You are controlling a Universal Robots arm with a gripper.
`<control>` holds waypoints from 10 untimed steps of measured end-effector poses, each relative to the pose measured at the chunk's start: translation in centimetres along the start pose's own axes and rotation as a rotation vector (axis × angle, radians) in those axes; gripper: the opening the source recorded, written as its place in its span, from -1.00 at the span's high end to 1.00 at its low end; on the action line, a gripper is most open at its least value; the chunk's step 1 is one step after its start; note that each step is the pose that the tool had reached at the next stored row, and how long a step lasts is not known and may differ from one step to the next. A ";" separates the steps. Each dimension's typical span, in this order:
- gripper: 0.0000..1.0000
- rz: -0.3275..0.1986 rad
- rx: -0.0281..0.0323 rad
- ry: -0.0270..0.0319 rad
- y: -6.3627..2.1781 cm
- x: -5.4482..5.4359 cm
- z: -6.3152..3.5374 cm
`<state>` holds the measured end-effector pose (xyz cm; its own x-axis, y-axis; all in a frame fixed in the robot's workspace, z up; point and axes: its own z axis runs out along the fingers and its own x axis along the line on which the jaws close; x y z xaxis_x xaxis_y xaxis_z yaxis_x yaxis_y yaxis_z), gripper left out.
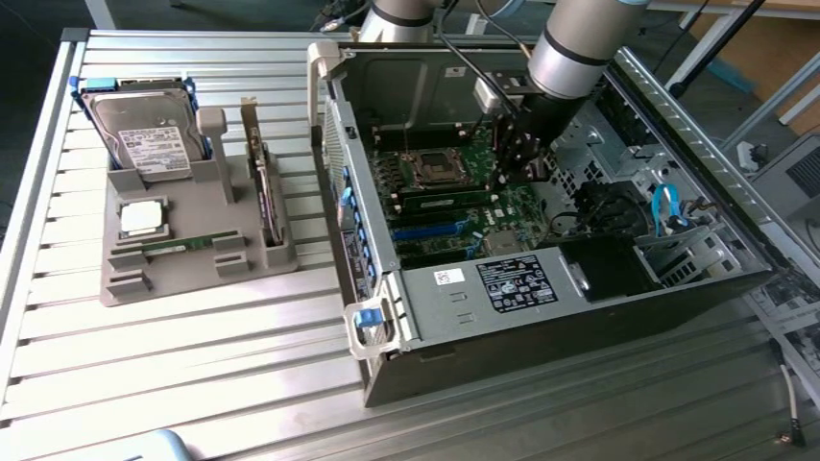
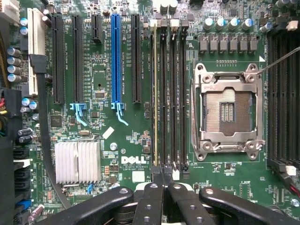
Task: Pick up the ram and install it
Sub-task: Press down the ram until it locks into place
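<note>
Aluminium slats form the table [image 1: 192, 384], and on it an open computer case [image 1: 443, 298] lies on its side with the grey arm [image 1: 583, 38] reaching down into it. At nine o'clock from the case in the exterior view sits a grey holder [image 1: 167, 286]. Inside the case, the gripper [image 2: 164, 180] hangs over the motherboard [image 2: 131, 140], by the end of the black memory slots [image 2: 171, 93]. Its jaws look closed on each other with nothing between them. A ram [image 1: 190, 245] lies flat at the holder's six o'clock end, well apart from the gripper, but I can't judge whether the pick has been made. One green stick [image 1: 443, 202] already stands in a slot; whether that one counts I cannot tell. My worry: closed jaws lowered here could strike the slot latches or that seated stick, and a skewed grip on so thin a board could tilt or drop it. The ram in the holder looks a slim, dull-green strip, lying between grey blocks.
</note>
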<state>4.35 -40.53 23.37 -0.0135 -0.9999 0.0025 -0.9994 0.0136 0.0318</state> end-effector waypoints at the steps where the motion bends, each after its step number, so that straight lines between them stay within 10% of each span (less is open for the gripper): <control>1: 0.79 0.000 0.0000 0.0004 0.00 0.0 0.18; 10: 0.79 0.000 0.0000 -0.0002 -0.01 0.0 0.24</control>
<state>4.35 -40.53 23.13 -0.0136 -0.9999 0.0023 -0.9994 0.0136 0.0317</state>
